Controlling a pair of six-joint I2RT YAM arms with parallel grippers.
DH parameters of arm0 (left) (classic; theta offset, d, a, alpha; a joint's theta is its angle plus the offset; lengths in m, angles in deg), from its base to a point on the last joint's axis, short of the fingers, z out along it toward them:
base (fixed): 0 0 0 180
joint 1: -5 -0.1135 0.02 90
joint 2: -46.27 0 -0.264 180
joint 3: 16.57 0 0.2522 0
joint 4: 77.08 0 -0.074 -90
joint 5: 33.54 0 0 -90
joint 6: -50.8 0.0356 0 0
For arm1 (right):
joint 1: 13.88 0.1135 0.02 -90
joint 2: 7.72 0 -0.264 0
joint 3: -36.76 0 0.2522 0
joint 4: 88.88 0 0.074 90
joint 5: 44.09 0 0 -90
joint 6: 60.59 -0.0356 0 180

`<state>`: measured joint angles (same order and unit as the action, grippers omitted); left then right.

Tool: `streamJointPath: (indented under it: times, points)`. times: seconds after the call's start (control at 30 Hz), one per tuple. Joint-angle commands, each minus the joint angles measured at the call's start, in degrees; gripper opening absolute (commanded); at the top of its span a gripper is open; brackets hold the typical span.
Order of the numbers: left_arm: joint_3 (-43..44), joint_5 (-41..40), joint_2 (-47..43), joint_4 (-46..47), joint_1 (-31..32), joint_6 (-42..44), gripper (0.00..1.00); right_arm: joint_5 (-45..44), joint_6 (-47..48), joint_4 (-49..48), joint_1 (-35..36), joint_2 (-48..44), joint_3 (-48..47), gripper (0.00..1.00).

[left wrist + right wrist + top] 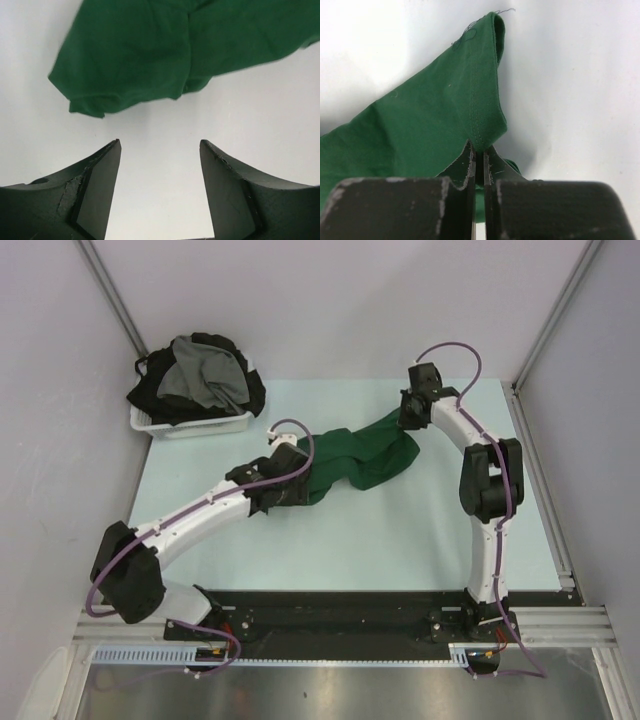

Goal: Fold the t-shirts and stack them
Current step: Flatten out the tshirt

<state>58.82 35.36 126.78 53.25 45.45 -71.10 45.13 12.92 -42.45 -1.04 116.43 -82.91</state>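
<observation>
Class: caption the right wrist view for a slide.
Right pincer shut on the stitched hem of the dark green t-shirt, pale table behind.

No text, label, brand, number or sign can be read in any of the views. The green t-shirt [365, 455] shows only plain cloth and a stitched hem, with no print or tag that can be made out. The white basket [200, 427] and the pale table [400, 540] carry no legible marking. Any marking on the arms is too small to read.
</observation>
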Motion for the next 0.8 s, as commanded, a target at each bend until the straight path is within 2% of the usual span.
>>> streamJointPath:
  times: [0.0,0.2,0.47,0.77]
  points:
    - [-2.3,0.1,-0.1,-1.19,2.35,-4.13,0.7,1.74,-0.65,-1.38,-0.01,-3.75,0.44,0.0]
    - [-0.99,-0.87,4.21,-1.28,4.38,-4.05,0.69,1.83,-0.47,-1.73,-0.8,-4.45,1.67,0.0]
    - [4.46,-1.4,10.1,-0.31,5.26,-2.38,0.69,2.09,-0.91,-2.87,-5.72,-6.56,5.8,0.0]
    - [7.63,-2.71,11.86,-0.13,5.34,0.7,0.69,3.67,-1.18,-2.96,-6.42,-5.33,5.71,0.0]
